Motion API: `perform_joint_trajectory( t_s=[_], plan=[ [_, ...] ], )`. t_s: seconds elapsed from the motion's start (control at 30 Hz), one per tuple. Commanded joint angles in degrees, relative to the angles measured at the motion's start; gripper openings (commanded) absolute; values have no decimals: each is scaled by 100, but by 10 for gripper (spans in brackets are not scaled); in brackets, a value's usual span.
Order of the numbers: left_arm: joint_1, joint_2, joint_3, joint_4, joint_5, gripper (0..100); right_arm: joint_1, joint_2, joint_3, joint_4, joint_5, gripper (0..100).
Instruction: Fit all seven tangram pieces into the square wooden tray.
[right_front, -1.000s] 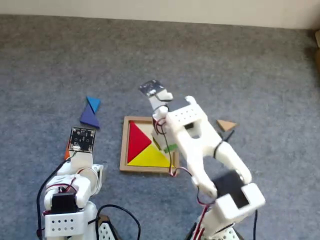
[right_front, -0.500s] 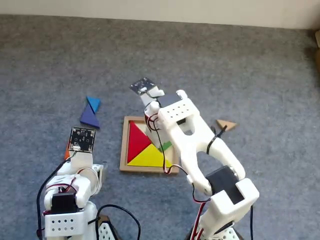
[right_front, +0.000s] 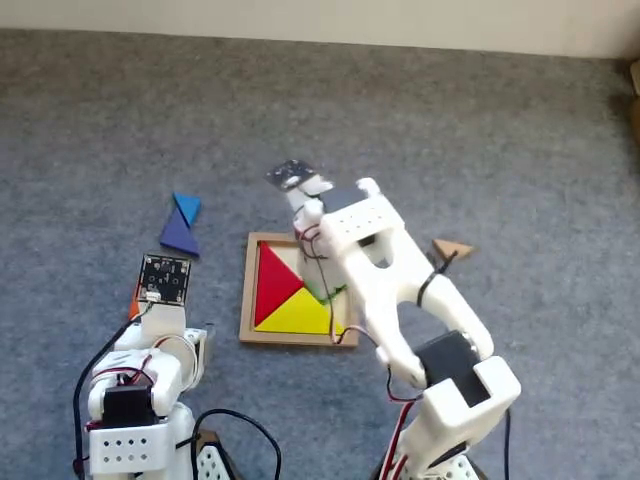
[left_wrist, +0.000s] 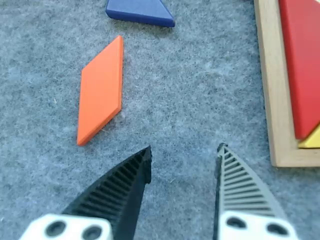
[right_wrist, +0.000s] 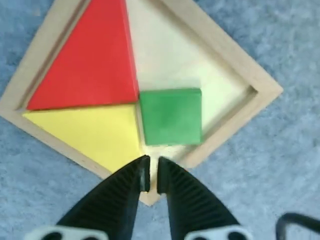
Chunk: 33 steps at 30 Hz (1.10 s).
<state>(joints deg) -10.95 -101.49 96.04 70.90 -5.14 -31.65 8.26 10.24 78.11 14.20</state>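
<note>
Toward the near left corner of the bench (right_front: 500, 130), the left claw (left_wrist: 184, 147) hangs low over bare grey cloth with its fingers spread apart and nothing between them. Just beyond it lies the orange parallelogram (left_wrist: 100, 90), flat on the cloth and, in the high view, mostly hidden under the left arm. Near the middle of the bench, a little toward the near edge, sits the tray (right_front: 245, 290), and the right claw (right_wrist: 151, 160) hovers over its near right corner with its fingers drawn almost together on nothing. Three pieces lie inside the tray: the red triangle (right_wrist: 90, 70) on the side facing the left edge, the yellow triangle (right_wrist: 90, 135) along the near side, and the green square (right_wrist: 171, 116), which touches both where their points meet and seems to lie flat. The rest of the tray floor is bare wood. Farther out toward the left edge the dark blue triangle (right_front: 179, 238) lies touching the light blue triangle (right_front: 186, 207) beyond it. The tan triangle (right_front: 452, 248) lies apart, on the tray's right-edge side.
</note>
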Motion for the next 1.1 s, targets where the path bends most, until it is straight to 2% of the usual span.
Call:
perform_joint_trajectory(
  t_s=[0.0, 0.17, 0.27, 0.37, 0.53, 0.6, 0.8, 1.07],
  plan=[
    [-31, -286, 119, 26, 53, 213, 901, -119, -453, 110, 18, 9],
    [-31, -286, 119, 26, 53, 213, 1912, -136, -708, 110, 0, 19],
    [-31, -286, 119, 26, 53, 213, 2246, -101, -848, 92, -79, 102],
    [-31, -286, 119, 26, 53, 213, 2527, -101, -831, -321, -659, 200],
    [-31, -286, 119, 26, 53, 213, 2818, -84, -804, -1429, -756, 190],
    [-31, -286, 119, 26, 53, 213, 2888, 4, -769, -1604, -554, 182],
    [-31, -286, 119, 26, 53, 213, 2932, 848, -1138, -1420, 141, 186],
    [-31, -286, 119, 26, 53, 213, 3029, 2352, -3055, -92, 703, 214]
  ],
)
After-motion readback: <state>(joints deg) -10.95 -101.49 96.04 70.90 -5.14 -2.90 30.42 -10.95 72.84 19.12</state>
